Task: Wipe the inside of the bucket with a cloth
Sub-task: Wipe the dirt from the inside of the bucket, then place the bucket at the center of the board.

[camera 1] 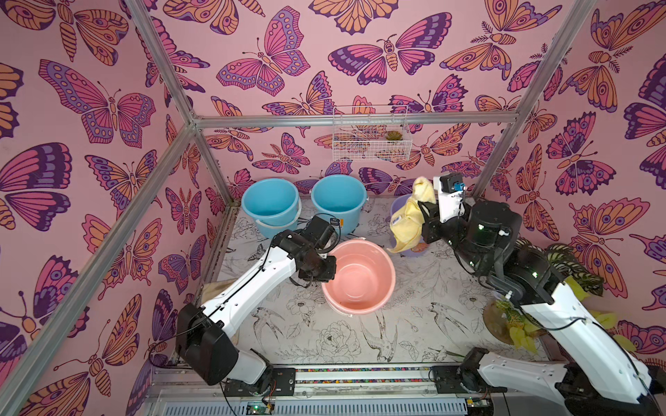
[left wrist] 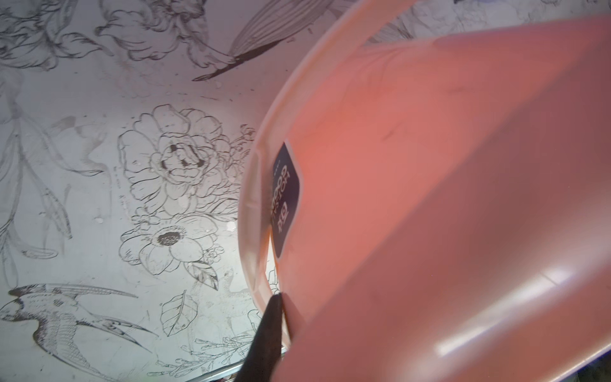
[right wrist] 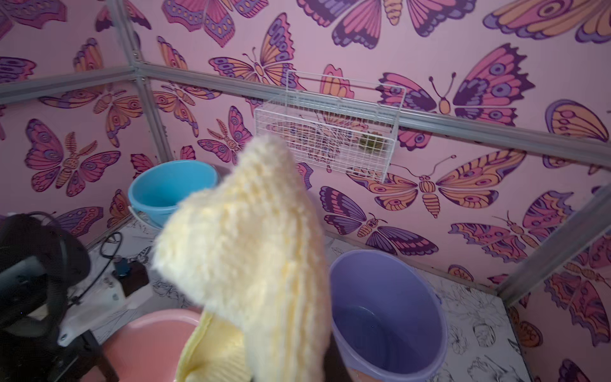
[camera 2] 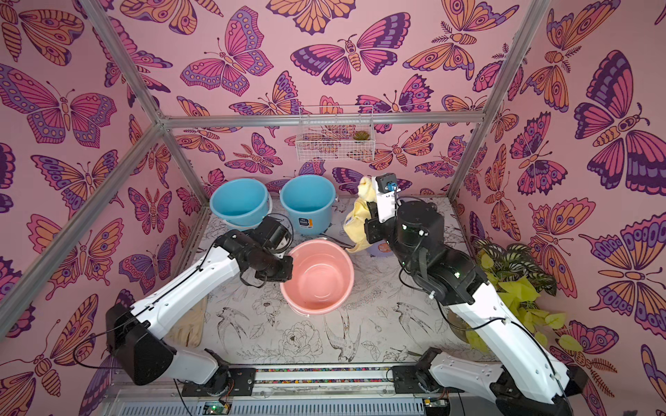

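- Right gripper (camera 1: pixel 419 215), clenched on the cloth (camera 1: pixel 405 223), hangs raised just past the pink bucket (camera 1: pixel 382 260), at its far rim.
- Left gripper (camera 1: pixel 326 269) pinches the opposite rim, so the mouth lies below the cloth, toward it.

Robotics lab test cell: aluminium framing (camera 1: pixel 270 121) holds butterfly-print wall panels (camera 1: pixel 90 162) around a bench (camera 1: pixel 324 342), two robot arms (camera 1: pixel 252 284) bolted along its front rail (camera 1: pixel 360 375).
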Robot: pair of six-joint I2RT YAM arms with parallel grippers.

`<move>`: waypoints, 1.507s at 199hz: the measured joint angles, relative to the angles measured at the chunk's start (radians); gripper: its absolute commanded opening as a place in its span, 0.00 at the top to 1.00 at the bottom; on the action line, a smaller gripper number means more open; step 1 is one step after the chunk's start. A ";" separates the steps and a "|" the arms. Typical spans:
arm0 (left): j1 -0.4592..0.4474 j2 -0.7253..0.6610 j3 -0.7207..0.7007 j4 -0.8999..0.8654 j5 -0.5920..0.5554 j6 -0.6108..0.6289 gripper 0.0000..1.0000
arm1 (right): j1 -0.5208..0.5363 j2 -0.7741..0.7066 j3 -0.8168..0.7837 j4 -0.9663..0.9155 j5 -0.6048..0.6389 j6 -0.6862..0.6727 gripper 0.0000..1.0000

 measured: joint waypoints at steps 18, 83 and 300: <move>0.089 -0.036 -0.023 -0.014 0.003 0.016 1.00 | -0.029 0.020 -0.008 -0.035 0.011 0.033 1.00; 0.401 -0.077 -0.074 -0.046 0.027 0.080 1.00 | -0.047 0.013 -0.084 -0.093 0.013 0.077 1.00; 0.491 0.453 0.408 -0.092 0.084 0.114 1.00 | -0.049 -0.031 -0.129 -0.121 0.021 0.092 1.00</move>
